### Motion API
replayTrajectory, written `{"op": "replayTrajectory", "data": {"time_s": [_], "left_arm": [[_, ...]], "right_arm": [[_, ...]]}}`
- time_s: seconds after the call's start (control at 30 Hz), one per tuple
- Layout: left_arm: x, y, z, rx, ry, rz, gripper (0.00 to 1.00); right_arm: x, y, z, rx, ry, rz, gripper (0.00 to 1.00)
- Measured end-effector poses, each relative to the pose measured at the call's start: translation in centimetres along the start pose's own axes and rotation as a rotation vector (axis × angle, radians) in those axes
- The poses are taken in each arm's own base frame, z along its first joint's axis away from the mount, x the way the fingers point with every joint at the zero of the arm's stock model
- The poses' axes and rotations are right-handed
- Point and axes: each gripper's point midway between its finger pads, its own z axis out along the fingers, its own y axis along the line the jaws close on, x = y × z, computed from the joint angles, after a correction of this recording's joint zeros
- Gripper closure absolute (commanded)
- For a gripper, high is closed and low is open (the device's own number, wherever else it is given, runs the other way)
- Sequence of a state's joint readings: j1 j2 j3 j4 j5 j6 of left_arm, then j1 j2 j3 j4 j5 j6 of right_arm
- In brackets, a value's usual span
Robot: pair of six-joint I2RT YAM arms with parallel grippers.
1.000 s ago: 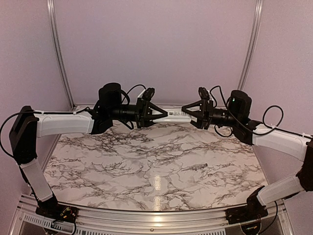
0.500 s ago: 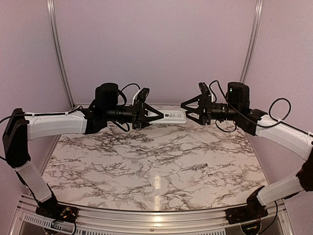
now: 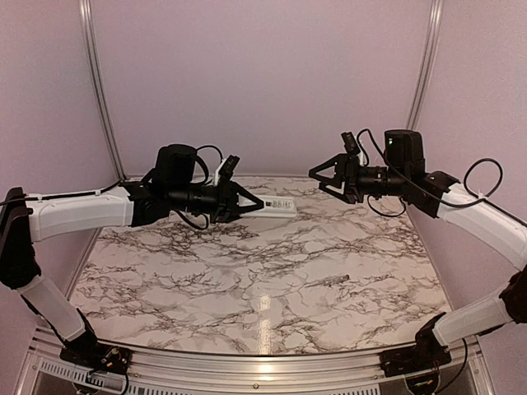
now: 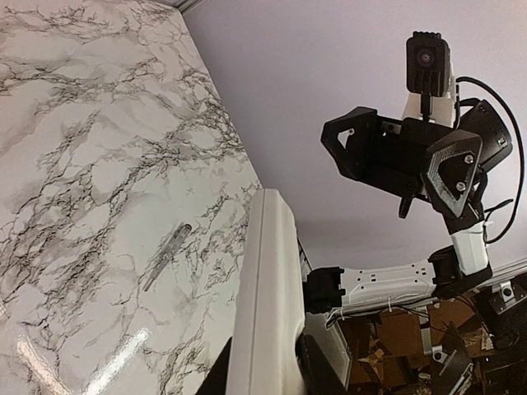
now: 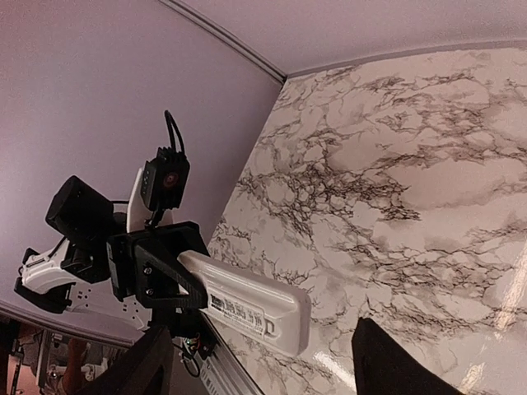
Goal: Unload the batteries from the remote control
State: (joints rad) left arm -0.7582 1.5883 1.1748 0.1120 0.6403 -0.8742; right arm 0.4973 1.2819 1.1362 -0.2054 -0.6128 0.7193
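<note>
The remote control (image 3: 278, 205) is a slim white bar held in the air over the back of the table, with my left gripper (image 3: 254, 205) shut on one end. Its free end points right and carries a printed label. In the left wrist view the remote control (image 4: 268, 296) runs up from between the fingers of the left gripper (image 4: 268, 377). My right gripper (image 3: 318, 176) hangs open, apart from the remote's free end and a little higher. In the right wrist view the remote control (image 5: 247, 300) lies beyond the spread right gripper (image 5: 263, 372). The batteries are hidden.
A thin grey pen-like stick (image 3: 333, 281) lies on the marbled table (image 3: 206, 271), right of the middle; it also shows as the stick (image 4: 165, 255) in the left wrist view. Pale walls and metal posts close in the back and sides.
The right gripper has opened, left the remote's end and drawn back to the right. The left arm has carried the remote leftward and lower.
</note>
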Motion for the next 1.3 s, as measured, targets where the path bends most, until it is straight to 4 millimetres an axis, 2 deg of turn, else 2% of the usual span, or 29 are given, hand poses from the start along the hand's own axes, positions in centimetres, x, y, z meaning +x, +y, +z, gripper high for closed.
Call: {"op": "replayTrajectory", "data": {"time_s": [0.13, 0.3, 0.4, 0.53, 0.93, 1.1, 1.3], "left_arm": [[0.7, 2.0, -0.1, -0.073, -0.005, -0.025, 1.0], [2.3, 4.6, -1.3, -0.182, -0.044, -0.053, 1.0], [2.9, 4.4, -1.3, -0.207, -0.065, -0.042, 1.0], [3.4, 4.0, -1.0, -0.23, -0.077, -0.029, 1.0], [4.0, 3.6, 0.0, -0.223, -0.043, -0.016, 1.0], [4.5, 4.2, 0.6, -0.223, -0.014, -0.023, 1.0], [3.8, 3.6, 0.8, -0.215, -0.021, -0.011, 1.0]], "right_arm": [[-0.3, -0.3, -0.2, 0.039, -0.01, -0.003, 0.24], [-1.5, 0.4, -0.6, 0.056, -0.031, -0.029, 0.18], [-2.0, 0.7, -0.7, 0.058, -0.042, -0.042, 0.13], [-2.0, 0.4, -0.5, 0.07, -0.036, -0.04, 0.02], [-2.1, 0.1, -0.3, 0.083, -0.032, -0.034, 0.02], [-2.0, 0.0, -0.2, 0.083, -0.031, -0.016, 0.02], [-1.1, -0.9, 0.1, 0.087, -0.016, 0.025, 0.02]]}}
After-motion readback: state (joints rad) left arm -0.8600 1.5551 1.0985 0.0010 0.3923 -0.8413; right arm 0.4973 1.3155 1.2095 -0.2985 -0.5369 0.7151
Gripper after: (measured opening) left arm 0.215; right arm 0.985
